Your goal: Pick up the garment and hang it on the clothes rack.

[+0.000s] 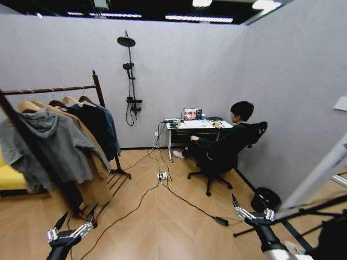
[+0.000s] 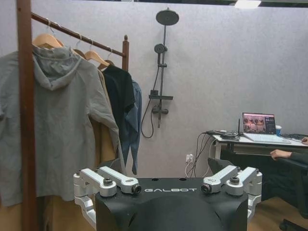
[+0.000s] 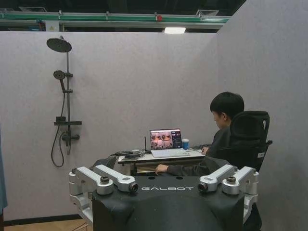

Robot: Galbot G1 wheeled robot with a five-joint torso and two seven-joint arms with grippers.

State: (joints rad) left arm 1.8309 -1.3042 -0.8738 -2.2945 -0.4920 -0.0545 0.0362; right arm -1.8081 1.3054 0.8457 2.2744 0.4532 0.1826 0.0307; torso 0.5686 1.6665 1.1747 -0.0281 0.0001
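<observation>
**Teal jacket on the rack, both grippers low and empty**

Wooden clothes rack (image 1: pixel 98 86) stands at the robot's left, dark reddish-brown, bar running back toward the grey wall. Several items hang on it off wooden hangers. Nearest the robot: grey hooded sweatshirt (image 1: pixel 49 143), with a tan coat (image 1: pixel 95 162) behind it. Next a black garment (image 1: pixel 93 122). Last in the row, at the far post, the garment (image 1: pixel 112 130), dark teal-blue, hanging straight down, partly covered by the black one. In the left wrist view it shows as a blue strip (image 2: pixel 132 122) past the black garment, beside the far post.

Left gripper (image 1: pixel 73 221) sits low in front of the rack's near end, fingers spread, nothing between them. It touches no clothing. Right gripper (image 1: pixel 250 212) sits low on the other side, well away from the rack, fingers also spread and empty. Both wrist views show the finger linkages splayed wide on each side of the black housing.

Cables trail across the wood floor (image 1: pixel 162 216). Shower fixture (image 1: pixel 129 76) is mounted on the back wall, near the rack's far post.
</observation>
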